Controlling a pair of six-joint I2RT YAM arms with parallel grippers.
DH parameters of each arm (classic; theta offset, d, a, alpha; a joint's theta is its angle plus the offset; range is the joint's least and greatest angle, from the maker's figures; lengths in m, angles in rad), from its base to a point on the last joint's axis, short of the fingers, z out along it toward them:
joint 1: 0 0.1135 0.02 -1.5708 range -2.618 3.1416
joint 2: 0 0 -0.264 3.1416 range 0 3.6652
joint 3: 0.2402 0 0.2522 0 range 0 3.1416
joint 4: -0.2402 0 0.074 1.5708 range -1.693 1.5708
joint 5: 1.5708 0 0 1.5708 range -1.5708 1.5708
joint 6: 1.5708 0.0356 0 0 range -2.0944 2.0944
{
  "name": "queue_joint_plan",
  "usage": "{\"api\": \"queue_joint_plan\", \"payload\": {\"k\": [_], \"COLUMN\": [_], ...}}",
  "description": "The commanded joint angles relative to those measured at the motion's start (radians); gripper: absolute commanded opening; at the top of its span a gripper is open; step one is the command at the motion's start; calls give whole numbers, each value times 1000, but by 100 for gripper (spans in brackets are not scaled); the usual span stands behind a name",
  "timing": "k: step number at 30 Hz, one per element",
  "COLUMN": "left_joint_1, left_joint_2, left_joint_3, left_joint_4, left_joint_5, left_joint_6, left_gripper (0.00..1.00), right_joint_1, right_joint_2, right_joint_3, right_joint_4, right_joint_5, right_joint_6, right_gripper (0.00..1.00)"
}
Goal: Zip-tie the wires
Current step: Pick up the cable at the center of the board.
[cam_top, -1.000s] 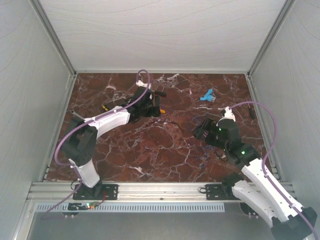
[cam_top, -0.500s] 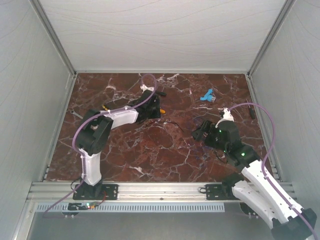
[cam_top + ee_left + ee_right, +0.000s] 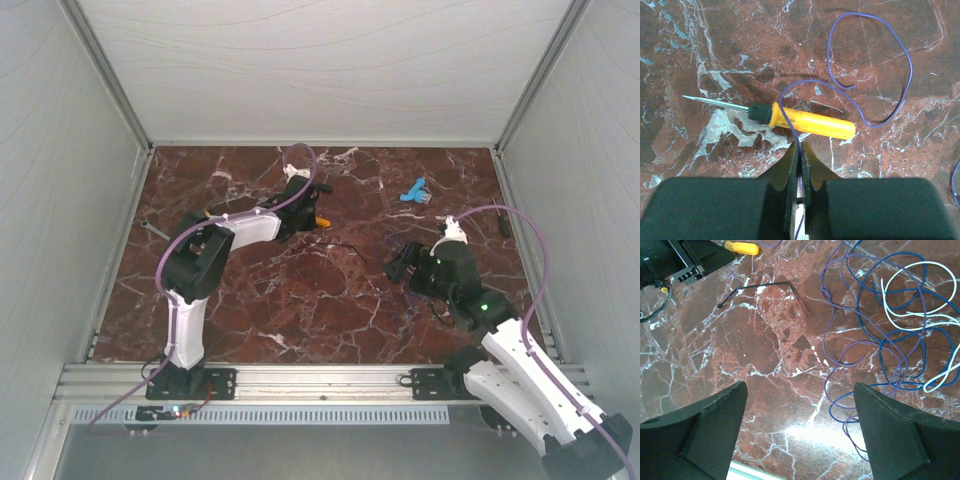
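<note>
**Left gripper closes on a stray wire**

The left gripper (image 3: 800, 150) has just closed, and its jaws now pinch one thin purple wire (image 3: 781, 102). This wire crosses an orange screwdriver (image 3: 810, 123) and curls into a loose loop on the table (image 3: 330, 300). The left arm has also reached a little further out.

The right gripper (image 3: 800, 390) stays wide apart and holds nothing. It hovers beside the bundle of wires (image 3: 900, 365), blue, purple and white, well apart from the stray one. A thin black strip (image 3: 762, 285), perhaps the tie, lies untouched.

I judge the task is at the gathering step: this wire must first join the bundle.
</note>
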Motion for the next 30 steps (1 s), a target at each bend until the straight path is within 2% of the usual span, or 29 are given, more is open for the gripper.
{"api": "queue_joint_plan", "payload": {"k": [1, 18, 26, 30], "left_joint_1": [3, 3, 3, 1], "left_joint_2": [-49, -303, -395, -437], "left_joint_3": [33, 86, 132, 187], "left_joint_4": [37, -63, -137, -239], "left_joint_5": [-30, -72, 17, 65], "left_joint_6": [40, 132, 154, 164], "left_gripper": [0, 0, 0, 0], "right_joint_1": [-5, -7, -7, -7], "right_joint_2": [16, 24, -30, -72], "right_joint_3": [24, 44, 33, 10], "right_joint_4": [23, 57, 116, 190], "right_joint_5": [17, 36, 33, -13], "right_joint_6": [-30, -88, -151, -209], "right_gripper": [85, 86, 88, 89]}}
